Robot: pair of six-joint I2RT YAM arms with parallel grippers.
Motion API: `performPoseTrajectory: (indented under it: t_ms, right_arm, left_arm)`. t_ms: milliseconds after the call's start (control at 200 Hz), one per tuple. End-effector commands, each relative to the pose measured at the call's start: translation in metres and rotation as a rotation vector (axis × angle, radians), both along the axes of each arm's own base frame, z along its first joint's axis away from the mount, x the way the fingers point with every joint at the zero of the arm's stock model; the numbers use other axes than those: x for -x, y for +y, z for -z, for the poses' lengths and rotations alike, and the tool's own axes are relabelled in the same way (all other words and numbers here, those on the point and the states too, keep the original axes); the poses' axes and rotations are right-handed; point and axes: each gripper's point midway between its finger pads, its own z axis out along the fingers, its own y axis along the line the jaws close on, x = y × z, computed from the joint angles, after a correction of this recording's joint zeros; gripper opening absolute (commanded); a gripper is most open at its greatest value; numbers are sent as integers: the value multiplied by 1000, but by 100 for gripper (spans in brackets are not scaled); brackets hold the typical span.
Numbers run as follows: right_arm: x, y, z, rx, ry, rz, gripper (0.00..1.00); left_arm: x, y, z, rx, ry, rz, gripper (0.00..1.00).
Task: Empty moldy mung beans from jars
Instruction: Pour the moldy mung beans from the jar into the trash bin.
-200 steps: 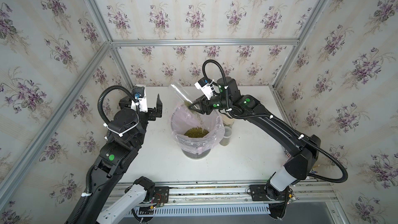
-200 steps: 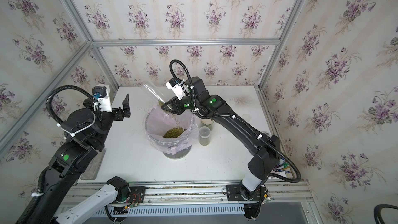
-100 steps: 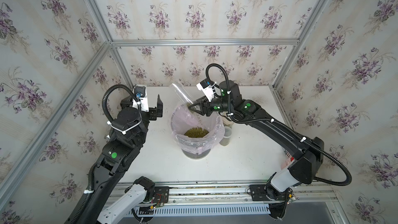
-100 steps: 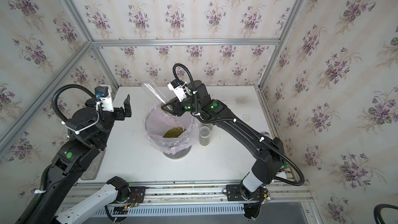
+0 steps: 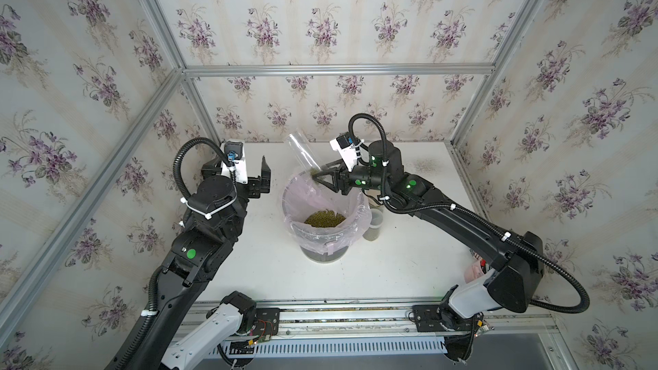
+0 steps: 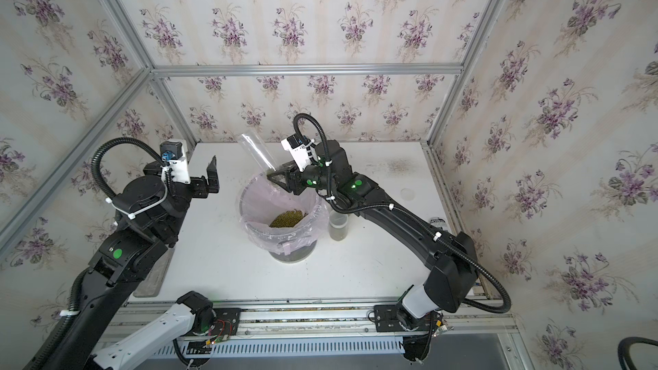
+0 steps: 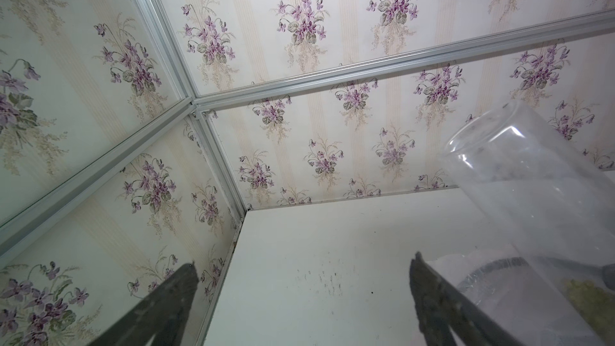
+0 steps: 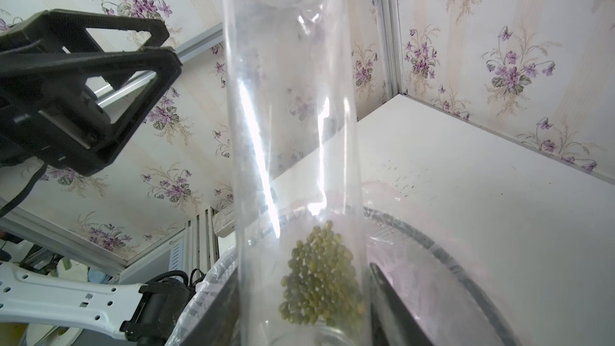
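Over white table [image 5: 409, 265], jar [image 5: 302, 153] mouth-down, aslant

Two grippers up: left gripper [image 7: 303, 259], right gripper [image 5: 317, 176]. Two jars in plain sight: tall jar [image 5: 301, 151], short jar [image 5: 372, 226]. One bin [image 5: 322, 258]. Two clumps of beans [image 5: 324, 218].

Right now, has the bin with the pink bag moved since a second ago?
No. The bin sits at the same spot relative to the table's front rail, and the small jar beside it is just as close.
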Motion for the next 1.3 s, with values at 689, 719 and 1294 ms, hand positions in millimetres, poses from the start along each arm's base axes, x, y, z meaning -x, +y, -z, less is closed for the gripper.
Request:
performPoseTrajectory:
  t_ms: [689,719,1294]
  right_arm:
    - [17,-1,-40,-211,-193,48,29]
    - [19,0,-41,-215,-197,42,29]
    - [23,-1,-41,-204,-231,77,26]
  left_arm:
    - [-7,-4,0,12,2,6,100]
    - [-7,-5,0,13,-1,9,100]
    - [-3,-3,-3,17,-12,8,100]
